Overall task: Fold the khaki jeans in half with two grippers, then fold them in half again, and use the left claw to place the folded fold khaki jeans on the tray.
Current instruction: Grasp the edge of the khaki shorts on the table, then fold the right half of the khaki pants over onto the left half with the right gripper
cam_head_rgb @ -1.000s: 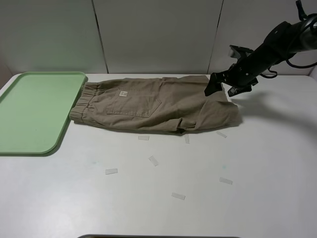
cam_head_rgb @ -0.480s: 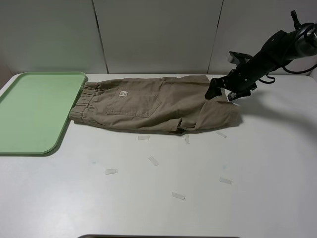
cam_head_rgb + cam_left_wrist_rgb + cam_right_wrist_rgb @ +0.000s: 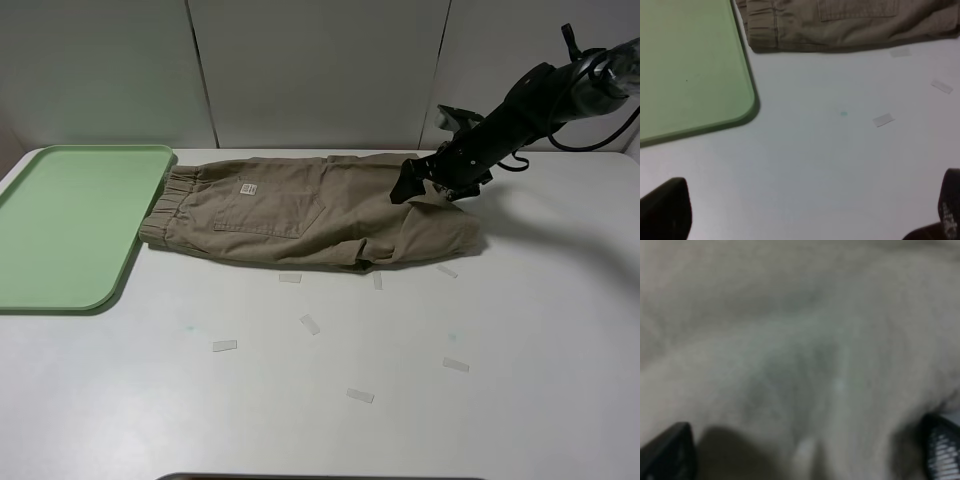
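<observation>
The tray [image 3: 60,230] lies ahead of the left gripper [image 3: 807,215], whose jaws gape wide over bare table [image 3: 840,165]. The khaki jeans [image 3: 290,210] stretch across to the right gripper [image 3: 418,188], which is set wide-jawed on their leg end.

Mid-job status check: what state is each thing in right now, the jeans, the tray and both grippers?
khaki jeans, folded once lengthwise, flat on the table, waistband by the tray's rim.
tray, nothing on it.
left gripper, open, over bare table.
right gripper, open, low over the jeans' leg end.
</observation>
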Available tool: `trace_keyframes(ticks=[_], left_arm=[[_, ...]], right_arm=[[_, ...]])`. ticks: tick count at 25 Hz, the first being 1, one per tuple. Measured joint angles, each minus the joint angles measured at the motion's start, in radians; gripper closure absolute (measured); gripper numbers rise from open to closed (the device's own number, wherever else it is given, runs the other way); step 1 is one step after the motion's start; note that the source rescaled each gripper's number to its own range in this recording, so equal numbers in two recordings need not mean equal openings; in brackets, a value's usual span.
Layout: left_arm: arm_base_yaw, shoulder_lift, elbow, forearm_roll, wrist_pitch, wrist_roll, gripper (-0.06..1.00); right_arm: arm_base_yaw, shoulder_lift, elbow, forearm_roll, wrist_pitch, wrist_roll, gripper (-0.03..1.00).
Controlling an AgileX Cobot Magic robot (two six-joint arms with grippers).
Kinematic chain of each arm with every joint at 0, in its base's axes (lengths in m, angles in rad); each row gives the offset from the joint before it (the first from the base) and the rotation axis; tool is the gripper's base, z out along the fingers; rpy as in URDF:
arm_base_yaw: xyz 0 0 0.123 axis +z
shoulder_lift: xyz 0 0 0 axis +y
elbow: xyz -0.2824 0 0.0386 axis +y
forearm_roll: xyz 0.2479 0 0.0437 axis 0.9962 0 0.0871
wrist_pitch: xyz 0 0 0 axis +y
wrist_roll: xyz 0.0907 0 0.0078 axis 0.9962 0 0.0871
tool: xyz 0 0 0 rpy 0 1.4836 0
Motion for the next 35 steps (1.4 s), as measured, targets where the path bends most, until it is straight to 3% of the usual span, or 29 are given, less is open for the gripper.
trace_keyframes(ticks=[2, 8, 9, 13, 19, 31, 35], left_arm=[[0.0, 0.0, 0.0, 0.0, 0.0, 0.0, -0.05], [0.0, 0.0, 0.0, 0.0, 0.0, 0.0, -0.05], [0.0, 0.0, 0.0, 0.0, 0.0, 0.0, -0.05], [0.0, 0.0, 0.0, 0.0, 0.0, 0.0, -0.05], [0.0, 0.0, 0.0, -0.001, 0.0, 0.0, -0.05], [0.0, 0.0, 0.0, -0.001, 0.0, 0.0, -0.05], [0.0, 0.0, 0.0, -0.001, 0.0, 0.0, -0.05]], right_arm=[[0.011, 0.0, 0.0, -0.002, -0.004, -0.006, 0.21], [0.04, 0.001, 0.0, -0.019, 0.014, -0.01, 0.87], [0.04, 0.001, 0.0, -0.028, 0.016, -0.009, 0.92], [0.042, 0.0, -0.001, -0.109, 0.034, 0.05, 0.92], [0.043, -0.038, -0.001, -0.37, 0.09, 0.173, 0.92], [-0.069, -0.126, 0.002, -0.74, 0.301, 0.202, 0.92], [-0.117, -0.14, 0.003, -0.891, 0.338, 0.277, 0.92]])
